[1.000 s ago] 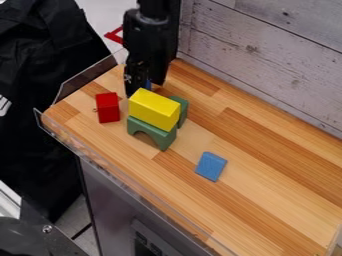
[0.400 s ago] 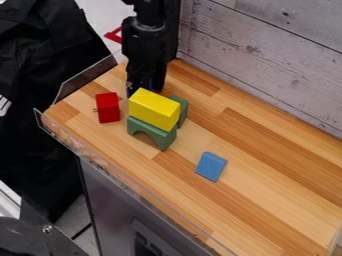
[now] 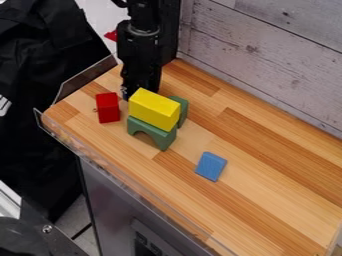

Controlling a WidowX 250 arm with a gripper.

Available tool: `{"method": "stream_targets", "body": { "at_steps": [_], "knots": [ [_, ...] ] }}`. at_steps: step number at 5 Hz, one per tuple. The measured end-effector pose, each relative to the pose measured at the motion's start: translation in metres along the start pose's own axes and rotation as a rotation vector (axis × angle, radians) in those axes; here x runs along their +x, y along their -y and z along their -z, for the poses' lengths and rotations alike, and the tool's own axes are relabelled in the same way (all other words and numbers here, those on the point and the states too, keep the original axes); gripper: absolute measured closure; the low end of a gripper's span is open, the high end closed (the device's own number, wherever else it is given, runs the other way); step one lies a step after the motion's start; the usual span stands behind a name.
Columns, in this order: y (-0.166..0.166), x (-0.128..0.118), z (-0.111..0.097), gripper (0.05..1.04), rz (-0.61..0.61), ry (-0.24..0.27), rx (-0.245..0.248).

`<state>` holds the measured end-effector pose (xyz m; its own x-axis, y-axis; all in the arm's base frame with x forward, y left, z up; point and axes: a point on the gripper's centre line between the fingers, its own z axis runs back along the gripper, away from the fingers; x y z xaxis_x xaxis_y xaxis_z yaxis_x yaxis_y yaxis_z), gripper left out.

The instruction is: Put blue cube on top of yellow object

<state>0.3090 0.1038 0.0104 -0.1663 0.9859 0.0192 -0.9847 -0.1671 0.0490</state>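
Note:
At the counter's far left end, the black gripper [image 3: 141, 86] hangs low, just behind the yellow block [image 3: 154, 109] and partly hidden by it. This yellow block lies on the front one of two green arch pieces; the front green arch [image 3: 152, 133] stands on the wood, while part of the rear green piece [image 3: 180, 110] shows at the right. A flat blue block [image 3: 211, 166] lies on the counter to the right of the stack, apart from it. What is between the gripper and the counter is hidden.
A red block [image 3: 107, 107] stands left of the stack. The wooden counter [image 3: 267, 170] has a clear plastic rim [image 3: 127, 177] along its front left edge. A grey plank wall [image 3: 274, 55] rises along the back right.
The gripper has shifted slightly lower behind the yellow block. A bit of blue seen at the gripper earlier is now hidden. The blocks in front have not moved.

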Motion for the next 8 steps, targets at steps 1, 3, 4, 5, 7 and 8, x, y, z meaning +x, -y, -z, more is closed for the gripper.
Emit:
{"method": "stream_targets", "body": {
  "at_steps": [1, 3, 4, 5, 7, 8],
  "knots": [
    [0.003, 0.001, -0.02, 0.497, -0.003, 0.01, -0.073],
    [0.005, -0.014, -0.097, 0.497, 0.049, 0.063, -0.266],
    [-0.003, -0.026, -0.117, 0.497, 0.086, 0.072, -0.272],
    [-0.014, -0.035, -0.124, 0.497, 0.095, 0.046, -0.252],
    [-0.05, -0.043, -0.108, 0.497, 0.128, -0.019, -0.115],
    [-0.065, -0.046, -0.091, 0.497, 0.129, -0.043, -0.061]
  ]
}}
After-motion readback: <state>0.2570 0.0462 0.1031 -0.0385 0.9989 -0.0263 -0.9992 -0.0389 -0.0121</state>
